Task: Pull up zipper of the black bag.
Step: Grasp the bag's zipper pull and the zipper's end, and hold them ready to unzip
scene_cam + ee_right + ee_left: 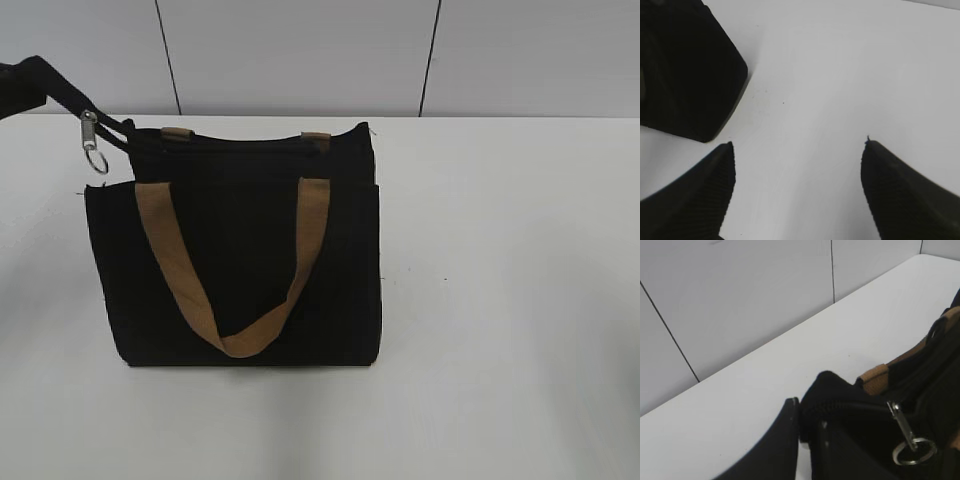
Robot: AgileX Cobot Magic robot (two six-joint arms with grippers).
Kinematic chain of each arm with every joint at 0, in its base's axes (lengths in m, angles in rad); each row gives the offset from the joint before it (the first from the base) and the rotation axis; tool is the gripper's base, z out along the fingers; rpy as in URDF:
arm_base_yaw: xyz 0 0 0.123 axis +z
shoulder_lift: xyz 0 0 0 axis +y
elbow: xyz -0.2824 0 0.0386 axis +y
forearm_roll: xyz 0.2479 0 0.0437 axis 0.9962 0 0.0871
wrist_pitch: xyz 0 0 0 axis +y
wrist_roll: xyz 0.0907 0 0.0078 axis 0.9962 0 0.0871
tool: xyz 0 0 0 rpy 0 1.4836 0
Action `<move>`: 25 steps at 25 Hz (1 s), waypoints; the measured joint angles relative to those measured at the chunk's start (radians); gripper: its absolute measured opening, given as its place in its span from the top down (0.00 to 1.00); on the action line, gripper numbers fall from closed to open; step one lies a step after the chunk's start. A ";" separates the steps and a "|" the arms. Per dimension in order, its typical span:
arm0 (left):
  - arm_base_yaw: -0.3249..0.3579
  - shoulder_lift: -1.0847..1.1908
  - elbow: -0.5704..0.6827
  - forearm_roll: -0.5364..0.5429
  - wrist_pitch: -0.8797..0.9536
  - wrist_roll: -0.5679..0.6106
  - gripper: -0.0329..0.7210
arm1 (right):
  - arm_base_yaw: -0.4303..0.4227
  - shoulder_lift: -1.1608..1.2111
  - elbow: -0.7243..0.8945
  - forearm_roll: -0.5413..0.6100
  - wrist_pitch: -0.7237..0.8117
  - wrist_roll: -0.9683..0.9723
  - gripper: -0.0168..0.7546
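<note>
The black bag (235, 265) stands upright on the white table, with tan handles. Its top left corner is stretched out into a black zip-track tail towards my left gripper (40, 85). The zipper, a small silver tab with a ring (92, 142), hangs from that tail just left of the bag's corner. In the left wrist view my left gripper (807, 421) is shut on the black fabric end of the bag (840, 395), with the zipper tab (907, 437) close to the right of the jaws. My right gripper (797, 165) is open and empty above bare table, and a bag corner (687, 75) lies up-left of it.
The white table (500, 300) stretches to the right of and in front of the bag. A pale panelled wall (300, 50) stands right behind the table's far edge. The right arm does not show in the exterior view.
</note>
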 joint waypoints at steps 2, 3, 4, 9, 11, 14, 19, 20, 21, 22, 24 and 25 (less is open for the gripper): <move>0.000 0.000 0.000 -0.005 0.001 0.000 0.93 | 0.045 0.107 -0.042 0.000 -0.007 -0.011 0.21; 0.000 0.000 0.000 -0.006 0.000 0.000 0.93 | 0.071 0.152 -0.065 0.000 -0.012 -0.012 0.21; 0.000 0.000 0.000 -0.005 0.000 0.000 0.93 | 0.110 0.210 -0.087 -0.001 -0.019 -0.009 0.21; 0.000 0.000 0.000 -0.006 -0.004 -0.001 0.93 | 0.403 0.466 -0.183 -0.112 -0.141 0.153 0.24; 0.000 0.000 0.000 -0.006 -0.009 -0.001 0.93 | 0.524 0.568 -0.248 -0.211 -0.183 0.318 0.25; 0.000 0.000 0.000 -0.008 -0.011 -0.001 0.93 | 0.678 0.738 -0.367 -0.324 -0.217 0.522 0.25; 0.000 0.000 0.000 -0.032 -0.015 -0.002 0.93 | 0.826 0.956 -0.602 -0.315 -0.294 0.592 0.38; 0.000 0.000 0.000 -0.036 -0.015 -0.002 0.93 | 0.843 0.996 -0.658 -0.299 -0.304 0.590 0.43; 0.000 0.000 0.000 -0.040 -0.015 -0.002 0.93 | 0.853 1.027 -0.694 -0.280 -0.309 0.579 0.46; 0.000 0.000 0.000 -0.047 -0.015 -0.002 0.93 | 0.861 1.063 -0.734 -0.254 -0.311 0.564 0.49; 0.000 0.000 0.000 -0.067 -0.016 -0.002 0.93 | 0.867 1.123 -0.794 -0.188 -0.311 0.504 0.51; 0.000 0.000 0.000 -0.074 -0.016 -0.002 0.93 | 0.867 1.147 -0.811 -0.150 -0.311 0.466 0.51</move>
